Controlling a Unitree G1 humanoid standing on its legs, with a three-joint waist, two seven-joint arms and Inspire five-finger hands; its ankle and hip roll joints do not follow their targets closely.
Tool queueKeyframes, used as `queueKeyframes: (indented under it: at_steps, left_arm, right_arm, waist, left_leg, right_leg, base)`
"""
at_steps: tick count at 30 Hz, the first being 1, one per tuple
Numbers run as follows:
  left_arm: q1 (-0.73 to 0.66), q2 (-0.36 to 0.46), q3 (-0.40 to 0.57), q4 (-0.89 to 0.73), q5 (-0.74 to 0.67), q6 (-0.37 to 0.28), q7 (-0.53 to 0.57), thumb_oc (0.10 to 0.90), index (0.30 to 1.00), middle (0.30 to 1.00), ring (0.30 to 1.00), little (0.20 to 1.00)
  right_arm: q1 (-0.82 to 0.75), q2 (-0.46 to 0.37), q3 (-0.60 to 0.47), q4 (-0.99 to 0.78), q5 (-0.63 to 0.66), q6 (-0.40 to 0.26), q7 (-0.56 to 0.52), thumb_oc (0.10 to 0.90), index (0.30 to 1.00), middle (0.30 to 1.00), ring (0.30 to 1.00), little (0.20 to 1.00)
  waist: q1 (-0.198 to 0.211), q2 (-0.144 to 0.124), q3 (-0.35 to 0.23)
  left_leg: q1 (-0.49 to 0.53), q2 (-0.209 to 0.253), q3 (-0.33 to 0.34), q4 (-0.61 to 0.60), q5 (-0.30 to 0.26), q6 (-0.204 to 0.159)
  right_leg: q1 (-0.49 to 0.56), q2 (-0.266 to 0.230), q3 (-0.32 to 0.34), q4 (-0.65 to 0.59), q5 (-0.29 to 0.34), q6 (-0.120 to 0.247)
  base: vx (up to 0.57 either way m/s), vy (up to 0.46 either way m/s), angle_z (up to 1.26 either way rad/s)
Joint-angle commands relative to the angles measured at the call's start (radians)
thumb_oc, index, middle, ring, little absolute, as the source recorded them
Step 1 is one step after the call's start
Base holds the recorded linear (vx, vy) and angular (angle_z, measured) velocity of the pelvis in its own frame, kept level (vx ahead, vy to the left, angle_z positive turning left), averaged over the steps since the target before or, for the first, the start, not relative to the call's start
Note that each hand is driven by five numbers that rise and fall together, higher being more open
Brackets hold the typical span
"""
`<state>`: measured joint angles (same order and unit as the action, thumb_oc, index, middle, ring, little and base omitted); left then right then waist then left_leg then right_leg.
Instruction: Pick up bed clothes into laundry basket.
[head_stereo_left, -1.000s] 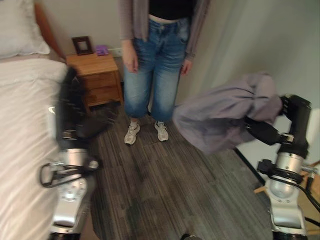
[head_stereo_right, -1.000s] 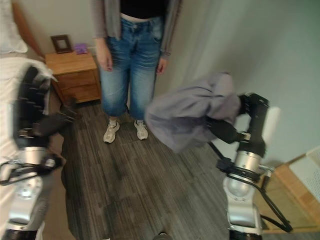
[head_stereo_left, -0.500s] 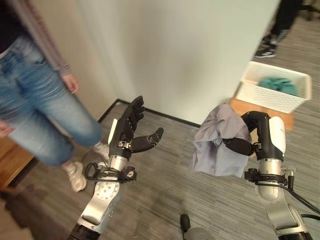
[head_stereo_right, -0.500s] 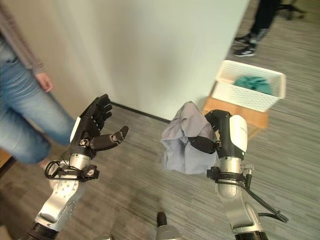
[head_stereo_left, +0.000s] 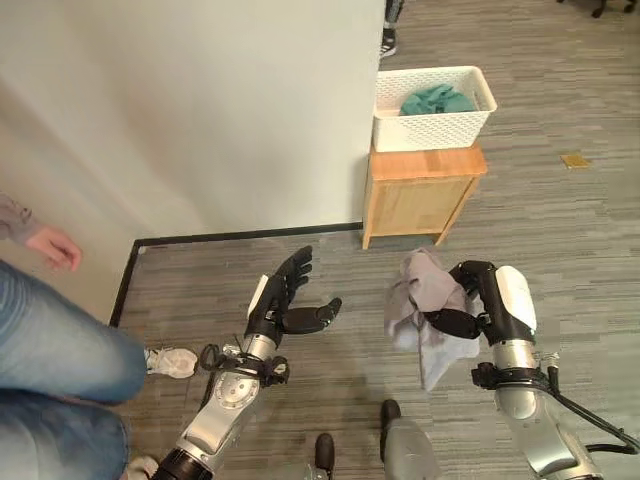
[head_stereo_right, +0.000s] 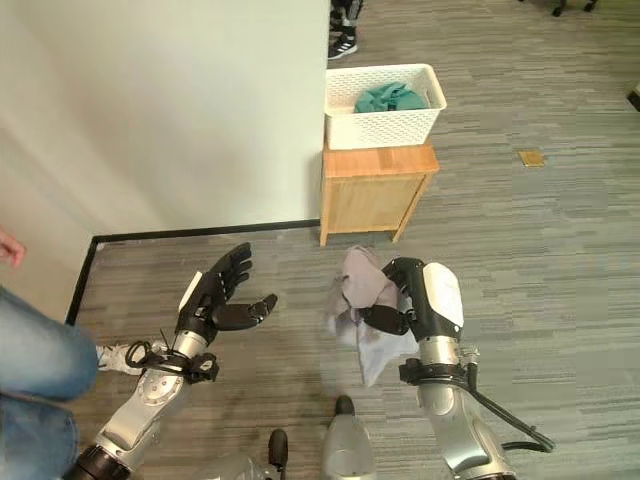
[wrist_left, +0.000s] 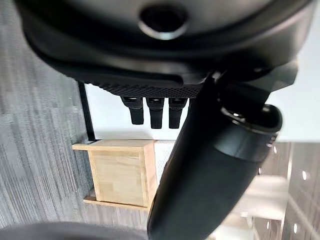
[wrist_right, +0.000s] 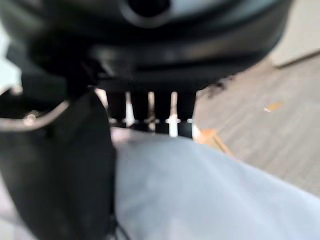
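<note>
A grey-lilac garment (head_stereo_left: 425, 310) hangs bunched from my right hand (head_stereo_left: 478, 305), whose fingers and thumb are curled round it above the floor; the cloth (wrist_right: 210, 195) lies right against the palm in the right wrist view. My left hand (head_stereo_left: 285, 305) is held up open with straight fingers and holds nothing. The white laundry basket (head_stereo_left: 434, 128) stands ahead on a small wooden stand (head_stereo_left: 420, 195), with a teal cloth (head_stereo_left: 437, 98) inside it. The stand (wrist_left: 122, 172) also shows past my left fingers (wrist_left: 155, 112).
A pale wall (head_stereo_left: 200, 110) with a black floor edge runs along the left. A person's jeans leg (head_stereo_left: 55, 370), hand (head_stereo_left: 55, 246) and shoe (head_stereo_left: 172, 361) are at the left. Another person's shoe (head_stereo_left: 388, 42) is beyond the basket. Grey plank floor (head_stereo_left: 560, 240) spreads to the right.
The camera has swung right: the wall and the person slid left, and the basket on its stand now sits ahead at upper centre. My right hand still holds the garment, a little lower.
</note>
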<state>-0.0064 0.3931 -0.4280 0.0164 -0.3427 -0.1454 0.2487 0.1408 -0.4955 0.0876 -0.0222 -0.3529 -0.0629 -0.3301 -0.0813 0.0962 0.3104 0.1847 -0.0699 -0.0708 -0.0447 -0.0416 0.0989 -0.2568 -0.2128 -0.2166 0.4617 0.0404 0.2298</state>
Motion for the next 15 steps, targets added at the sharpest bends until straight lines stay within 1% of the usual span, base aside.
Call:
queueKeyframes:
  at_steps: [1,3,5,6,7,8,9,10,11,12,13,14,15]
  left_arm:
    - [-0.021,-0.013,0.089,-0.153,0.02,-0.089,-0.01,0.8,0.9,0.9,0.9,0.9]
    - [-0.011,-0.012,0.113,-0.153,0.004,-0.082,-0.02,0.8,0.9,0.9,0.9,0.9]
    - [-0.009,-0.007,0.137,-0.151,-0.011,-0.078,-0.027,0.8,0.9,0.9,0.9,0.9]
    - [-0.004,-0.007,0.154,-0.153,-0.01,-0.081,-0.029,0.8,0.9,0.9,0.9,0.9]
    - [-0.001,-0.011,0.161,-0.153,-0.012,-0.084,-0.034,0.8,0.9,0.9,0.9,0.9]
    - [0.003,-0.012,0.168,-0.16,-0.011,-0.088,-0.034,0.8,0.9,0.9,0.9,0.9]
    - [0.002,-0.017,0.169,-0.161,-0.005,-0.087,-0.035,0.8,0.9,0.9,0.9,0.9]
    - [-0.002,-0.019,0.167,-0.164,0.001,-0.088,-0.032,0.8,0.9,0.9,0.9,0.9]
    - [-0.003,-0.027,0.161,-0.161,0.003,-0.089,-0.026,0.8,0.9,0.9,0.9,0.9]
    - [-0.01,-0.034,0.164,-0.155,-0.011,-0.09,-0.018,0.8,0.9,0.9,0.9,0.9]
    - [-0.013,-0.038,0.159,-0.152,-0.026,-0.088,-0.015,0.8,0.9,0.9,0.9,0.9]
    - [-0.02,-0.044,0.15,-0.147,-0.04,-0.083,-0.012,0.8,0.9,0.9,0.9,0.9]
    - [-0.028,-0.04,0.15,-0.151,-0.044,-0.081,-0.007,0.8,0.9,0.9,0.9,0.9]
  right_arm:
    - [-0.07,-0.014,-0.069,-0.101,0.085,-0.059,-0.023,0.4,0.3,0.3,0.3,0.3]
    - [-0.074,0.0,-0.064,-0.092,0.125,-0.054,-0.01,0.4,0.3,0.3,0.3,0.3]
    - [-0.092,0.023,-0.052,-0.076,0.177,-0.055,-0.004,0.4,0.3,0.3,0.3,0.3]
    - [-0.1,0.028,-0.047,-0.072,0.186,-0.053,-0.001,0.4,0.3,0.3,0.3,0.3]
    - [-0.099,0.039,-0.044,-0.073,0.207,-0.057,0.007,0.4,0.3,0.3,0.3,0.3]
    - [-0.096,0.038,-0.046,-0.077,0.21,-0.057,0.009,0.4,0.3,0.3,0.3,0.3]
    - [-0.088,0.043,-0.05,-0.083,0.215,-0.06,0.015,0.4,0.3,0.3,0.3,0.3]
    - [-0.089,0.046,-0.045,-0.081,0.22,-0.063,0.017,0.4,0.3,0.3,0.3,0.3]
    - [-0.092,0.05,-0.037,-0.07,0.235,-0.068,0.015,0.4,0.3,0.3,0.3,0.3]
    - [-0.097,0.05,-0.029,-0.061,0.247,-0.076,0.014,0.4,0.3,0.3,0.3,0.3]
    - [-0.105,0.046,-0.021,-0.053,0.255,-0.074,0.018,0.4,0.3,0.3,0.3,0.3]
    - [-0.118,0.04,-0.012,-0.054,0.255,-0.076,0.016,0.4,0.3,0.3,0.3,0.3]
    - [-0.134,0.028,-0.002,-0.065,0.248,-0.077,0.01,0.4,0.3,0.3,0.3,0.3]
  waist:
    - [-0.005,0.006,-0.069]
    - [-0.011,-0.003,-0.079]
    - [-0.01,-0.007,-0.085]
    - [-0.006,-0.007,-0.085]
    - [-0.008,-0.008,-0.084]
    - [-0.009,-0.008,-0.084]
    - [-0.013,-0.013,-0.088]
    - [-0.018,-0.013,-0.096]
    - [-0.023,-0.002,-0.099]
    - [-0.023,0.007,-0.103]
    - [-0.02,0.009,-0.103]
    - [-0.017,-0.002,-0.098]
    - [-0.003,-0.009,-0.083]
  left_leg:
    - [0.058,0.071,0.04,-0.04,-0.099,-0.068]
    - [0.081,0.072,0.059,-0.043,-0.135,-0.089]
    - [0.111,0.092,0.08,-0.043,-0.169,-0.118]
    - [0.124,0.105,0.087,-0.043,-0.182,-0.129]
    - [0.141,0.115,0.088,-0.043,-0.2,-0.137]
    - [0.154,0.124,0.087,-0.043,-0.213,-0.141]
    - [0.169,0.133,0.086,-0.022,-0.239,-0.146]
    - [0.173,0.143,0.084,0.017,-0.243,-0.152]
    - [0.16,0.162,0.091,0.1,-0.228,-0.17]
    - [0.138,0.182,0.111,0.205,-0.172,-0.194]
    - [0.082,0.208,0.119,0.338,-0.099,-0.209]
    - [0.002,0.213,0.1,0.501,-0.013,-0.223]
    - [-0.055,0.195,0.077,0.649,0.049,-0.226]
  right_leg:
    - [-0.04,0.02,-0.009,-0.052,0.028,-0.004]
    - [-0.035,-0.02,-0.095,-0.219,0.033,-0.033]
    - [-0.033,-0.038,-0.193,-0.355,0.078,-0.035]
    - [-0.04,-0.05,-0.227,-0.388,0.092,-0.031]
    - [-0.054,-0.064,-0.238,-0.399,0.11,-0.028]
    - [-0.062,-0.068,-0.231,-0.398,0.118,-0.023]
    - [-0.057,-0.064,-0.215,-0.4,0.114,-0.031]
    - [-0.048,-0.06,-0.202,-0.393,0.114,-0.046]
    - [-0.039,-0.045,-0.195,-0.377,0.105,-0.065]
    - [-0.012,-0.016,-0.2,-0.371,0.088,-0.086]
    - [0.025,0.006,-0.202,-0.384,0.066,-0.111]
    - [0.067,0.016,-0.213,-0.415,0.053,-0.142]
    - [0.106,0.031,-0.218,-0.439,0.034,-0.17]
  base:
    - [0.37,-0.129,-0.06]
    - [0.31,-0.176,0.16]
    - [0.33,-0.221,0.24]
    - [0.39,-0.237,0.07]
    - [0.38,-0.201,0.08]
    - [0.45,-0.222,0.24]
    - [0.41,-0.194,0.25]
    - [0.4,-0.213,0.33]
    - [0.38,-0.233,0.25]
    - [0.35,-0.297,0.19]
    - [0.31,-0.374,0.15]
    - [0.26,-0.391,-0.01]
    - [0.26,-0.361,-0.21]
